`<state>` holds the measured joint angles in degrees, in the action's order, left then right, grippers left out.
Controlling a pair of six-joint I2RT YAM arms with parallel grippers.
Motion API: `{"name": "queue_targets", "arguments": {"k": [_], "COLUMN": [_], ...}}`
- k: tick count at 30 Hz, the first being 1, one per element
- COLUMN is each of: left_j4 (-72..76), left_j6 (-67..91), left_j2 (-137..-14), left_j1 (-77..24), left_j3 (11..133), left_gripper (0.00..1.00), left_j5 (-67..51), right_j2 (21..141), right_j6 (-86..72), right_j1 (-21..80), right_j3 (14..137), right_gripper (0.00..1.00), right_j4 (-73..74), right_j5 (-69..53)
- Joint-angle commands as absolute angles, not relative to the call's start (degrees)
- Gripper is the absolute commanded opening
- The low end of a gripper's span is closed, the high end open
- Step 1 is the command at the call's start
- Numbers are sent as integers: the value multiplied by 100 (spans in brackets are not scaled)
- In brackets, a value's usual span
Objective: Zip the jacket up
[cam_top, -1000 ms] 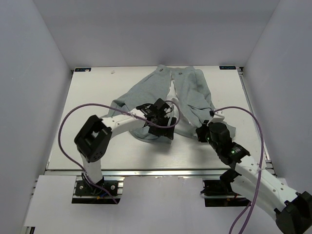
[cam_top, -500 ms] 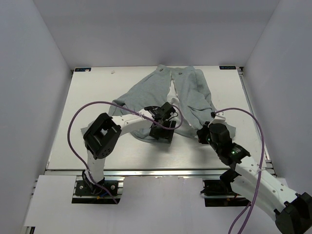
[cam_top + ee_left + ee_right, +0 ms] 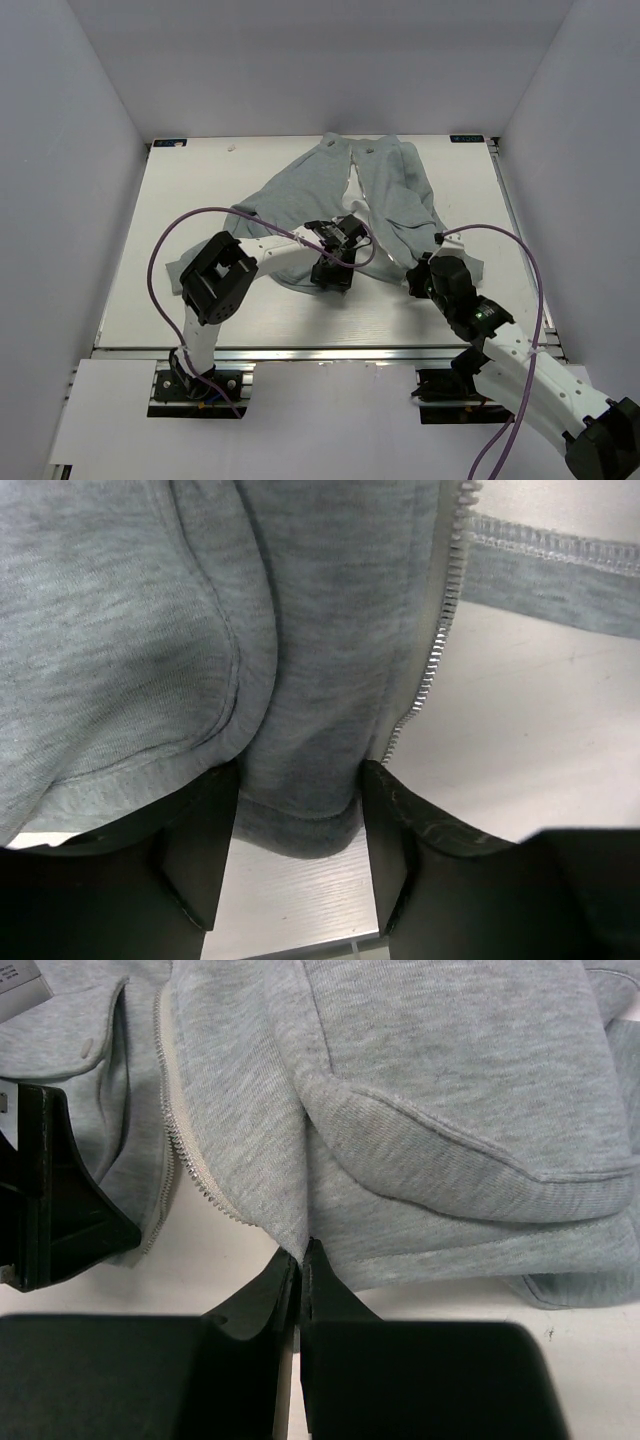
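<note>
The light grey jacket (image 3: 385,190) lies unzipped on the white table (image 3: 200,190), its collar at the far side. My left gripper (image 3: 333,272) is at the bottom hem of the left front panel. In the left wrist view it (image 3: 300,830) is open, with the hem corner (image 3: 300,810) between its fingers and the zipper teeth (image 3: 437,645) just to the right. My right gripper (image 3: 413,272) is shut on the bottom hem corner of the right panel (image 3: 300,1255), beside that panel's zipper teeth (image 3: 185,1150). A flap pocket (image 3: 450,1170) lies just beyond it.
Purple cables (image 3: 165,240) loop over both arms. White walls enclose the table on three sides. The left gripper's black finger (image 3: 50,1195) shows at the left of the right wrist view. A white label (image 3: 15,985) lies at that view's top left.
My left gripper has come down at the hem and begun to close, and its elbow has swung right. The right arm has hardly moved.
</note>
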<state>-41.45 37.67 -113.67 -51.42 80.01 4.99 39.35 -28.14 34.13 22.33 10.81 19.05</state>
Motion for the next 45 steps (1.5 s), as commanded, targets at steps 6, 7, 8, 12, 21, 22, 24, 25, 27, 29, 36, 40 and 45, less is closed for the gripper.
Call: {"name": "queue_targets", "arguments": {"k": [6, 7, 8, 12, 21, 22, 24, 25, 27, 29, 36, 40, 45], "left_j4": [-4324, -4316, -4324, -4280, -3982, -3921, -3806, -3719, -3665, -3578, -2629, -1568, -670], "left_j6": [3867, 3858, 3841, 3648, 3129, 3103, 3041, 3032, 3058, 3137, 3217, 3331, 3453], "left_j2": [-11769, -11760, -11751, -11602, -11110, -11031, -10776, -10680, -10398, -10083, -8799, -8210, -7849], "left_j1": [-5335, -5335, -5335, -5335, -5335, -5335, -5335, -5335, -5335, -5335, -5335, -5326, -5326], "left_j3": [8271, 8253, 8244, 8279, 8236, 8218, 8218, 8218, 8253, 8262, 7674, 7086, 6768], "left_gripper": [46, 43, 34, 10, 0, 0, 0, 0, 0, 0, 0, 0, 0], "left_j5": [800, 791, 791, 756, 467, 448, 475, 518, 571, 702, 993, 888, 519], "right_j2": [3841, 3832, 3841, 3867, 4025, 4043, 4087, 4113, 4183, 4201, 4157, 4289, 4675], "right_j6": [-2927, -2927, -2918, -2909, -2865, -2857, -2795, -2760, -2699, -2646, -2707, -2979, -3155], "right_j1": [3384, 3392, 3393, 3393, 3366, 3340, 3287, 3218, 3103, 3024, 2681, 2593, 2558], "right_j3": [2171, 2162, 2162, 2153, 2206, 2206, 2206, 2206, 2197, 2154, 1890, 1671, 1722], "right_gripper": [0, 0, 0, 0, 0, 0, 0, 0, 0, 0, 0, 0, 0], "right_j4": [1178, 1169, 1160, 1038, 757, 695, 450, 353, 133, -376, -2441, -4317, -5343], "right_j5": [2074, 2048, 2030, 1855, 1389, 1215, 838, 696, 266, -16, -1028, -1414, -1872]}}
